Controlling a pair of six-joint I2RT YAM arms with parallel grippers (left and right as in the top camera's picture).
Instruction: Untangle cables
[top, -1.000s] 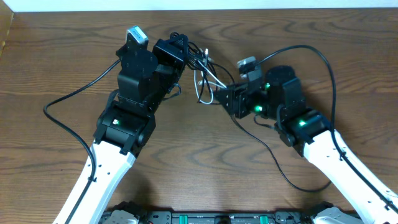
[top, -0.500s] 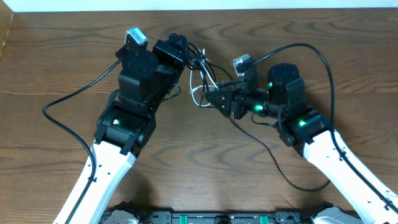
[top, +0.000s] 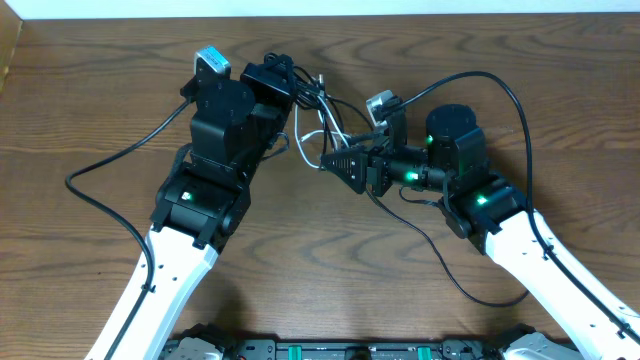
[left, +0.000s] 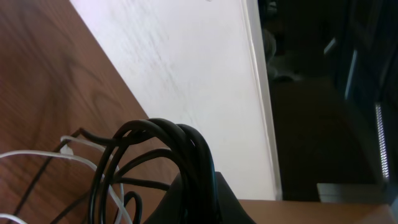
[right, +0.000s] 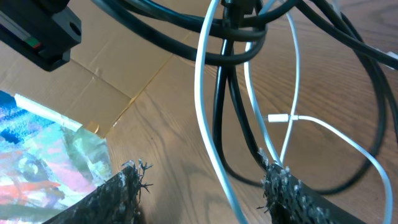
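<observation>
The cables lie tangled between my two arms. In the overhead view the black cable (top: 312, 92) bunches at my left gripper (top: 284, 90), which is shut on its loops. The left wrist view shows those black cable (left: 155, 134) coils draped over the left gripper (left: 196, 190), with the white cable (left: 37, 155) trailing beneath. My right gripper (top: 328, 160) points left at the white cable (top: 300, 146). In the right wrist view the right gripper (right: 202, 186) is open, and the white cable (right: 208, 124) runs between its fingers (right: 115, 196) without being pinched. The black cable (right: 233, 118) passes close by.
Thick black arm cables loop over the table on the left (top: 105, 165) and on the right (top: 520, 105). A cardboard box (top: 8, 45) stands at the table's left edge. The table's far edge (top: 450, 15) runs just behind the tangle.
My right gripper has swung left toward the tangle and opened wider around the white cable. The left gripper has kept its hold and shifted slightly back.
</observation>
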